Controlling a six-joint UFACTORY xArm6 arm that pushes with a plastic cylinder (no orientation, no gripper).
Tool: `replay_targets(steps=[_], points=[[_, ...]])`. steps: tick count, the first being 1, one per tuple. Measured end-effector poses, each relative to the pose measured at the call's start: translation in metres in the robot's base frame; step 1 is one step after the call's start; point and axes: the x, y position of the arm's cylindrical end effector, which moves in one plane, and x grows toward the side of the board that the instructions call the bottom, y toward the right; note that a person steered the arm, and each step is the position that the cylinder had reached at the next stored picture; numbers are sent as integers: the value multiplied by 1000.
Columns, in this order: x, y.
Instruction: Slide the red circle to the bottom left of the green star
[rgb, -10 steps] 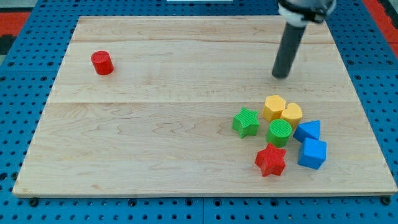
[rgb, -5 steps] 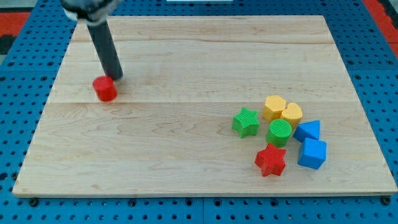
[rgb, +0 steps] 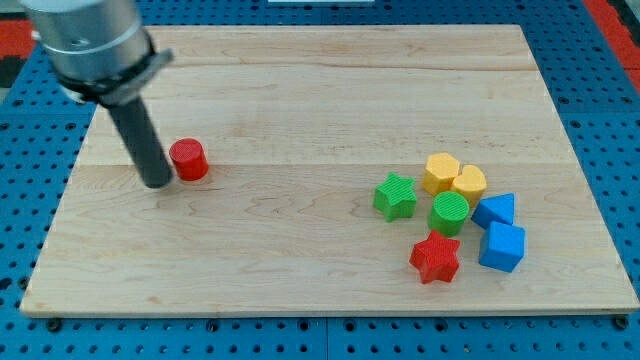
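The red circle (rgb: 188, 160) sits on the wooden board at the view's left, a little above mid-height. My tip (rgb: 158, 182) is right beside it, at its lower left, touching or almost touching. The green star (rgb: 396, 196) stands far to the view's right, at the left edge of a cluster of blocks.
Next to the green star are a yellow hexagon (rgb: 441, 172), a yellow heart-like block (rgb: 468, 182), a green circle (rgb: 449, 213), a red star (rgb: 435, 258), a blue triangle (rgb: 495, 210) and a blue cube (rgb: 501, 246). The wooden board (rgb: 300, 260) lies on blue pegboard.
My tip swept from the view's upper right across to the red circle, then moved to its lower left. The red circle has slid down and to the right.
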Motion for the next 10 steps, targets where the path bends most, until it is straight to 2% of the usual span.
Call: replay_targets(steps=[1, 2, 3, 4, 5, 6, 7, 8, 9, 10], points=[[-15, -22], [-31, 16], [17, 118], [30, 128], [7, 96], [-17, 100], [28, 178], [50, 197], [64, 167], [94, 199]])
